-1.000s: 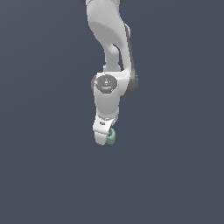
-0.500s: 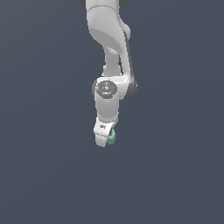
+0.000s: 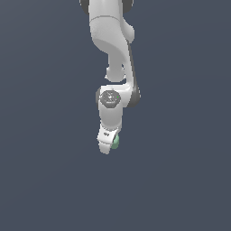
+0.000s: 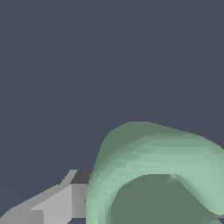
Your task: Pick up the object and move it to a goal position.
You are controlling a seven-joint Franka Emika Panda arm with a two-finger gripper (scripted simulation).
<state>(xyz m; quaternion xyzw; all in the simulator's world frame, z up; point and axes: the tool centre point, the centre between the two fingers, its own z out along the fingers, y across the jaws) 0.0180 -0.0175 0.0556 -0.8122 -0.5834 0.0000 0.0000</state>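
The white arm hangs down the middle of the exterior view. Its gripper (image 3: 108,145) is at the lower end, open around the small pale green object (image 3: 116,142), which peeks out on the exterior view's right side of the fingers. In the wrist view the object (image 4: 148,170) fills the near part of the picture as a lumpy green ring, next to one grey fingertip (image 4: 57,203). The other fingertip is hidden behind the object. The object rests on the flat dark grey ground.
Plain dark grey-blue ground (image 3: 45,180) lies all around the arm. No other object or marker shows in either view.
The gripper has moved slightly lower; the arm's wrist has shifted with it.
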